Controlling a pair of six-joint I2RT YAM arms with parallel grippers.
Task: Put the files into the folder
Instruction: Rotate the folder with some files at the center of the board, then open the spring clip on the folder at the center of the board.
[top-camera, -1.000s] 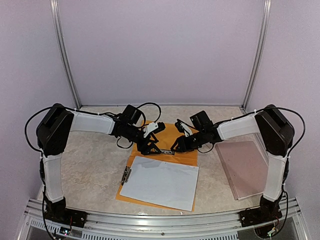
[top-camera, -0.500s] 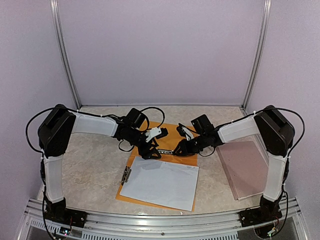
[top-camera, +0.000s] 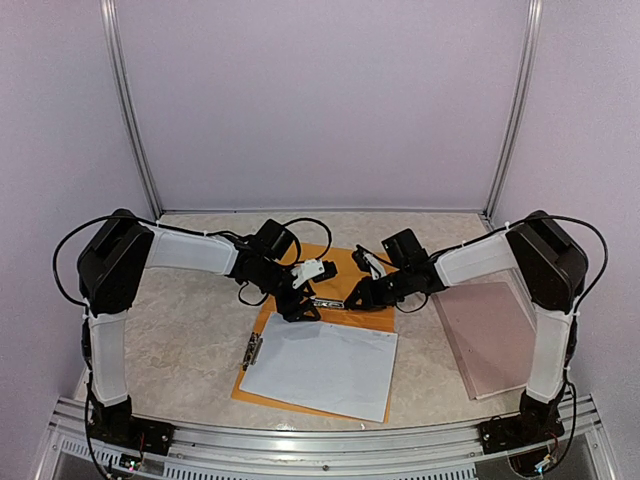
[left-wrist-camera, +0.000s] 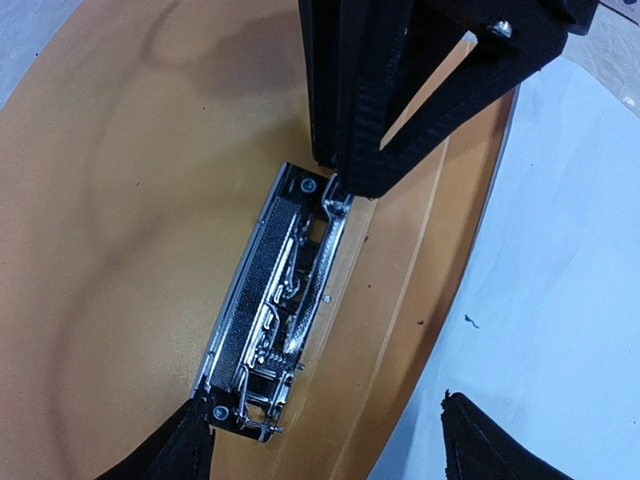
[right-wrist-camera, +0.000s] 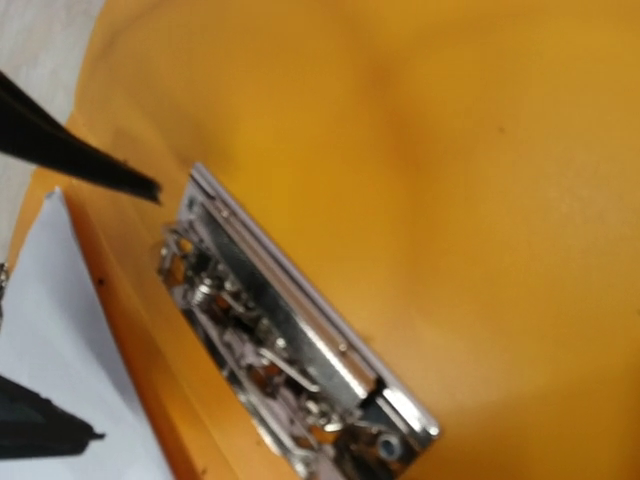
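The orange-yellow folder (top-camera: 340, 265) lies open on the table. The white files (top-camera: 320, 365) lie on its near half. The metal clip (top-camera: 328, 302) sits at the folder's middle. My left gripper (top-camera: 302, 307) is open and empty. In the left wrist view the left gripper (left-wrist-camera: 325, 440) straddles the near end of the clip (left-wrist-camera: 275, 310). My right gripper (top-camera: 358, 298) comes in from the right. Its tips (left-wrist-camera: 338, 185) are slightly apart at the clip's right end, still closing. The right wrist view shows the clip (right-wrist-camera: 290, 350) close up, with the tips of its own fingers at the left edge.
A pinkish-brown flat board (top-camera: 490, 335) lies at the right, under the right arm. A small metal clip (top-camera: 252, 350) sits at the left edge of the papers. Walls close the back and both sides. The marble table top (top-camera: 190, 330) shows at the left.
Both grippers are still at the clip at the folder's middle. The left gripper moved nearer. The papers and folder have not moved.
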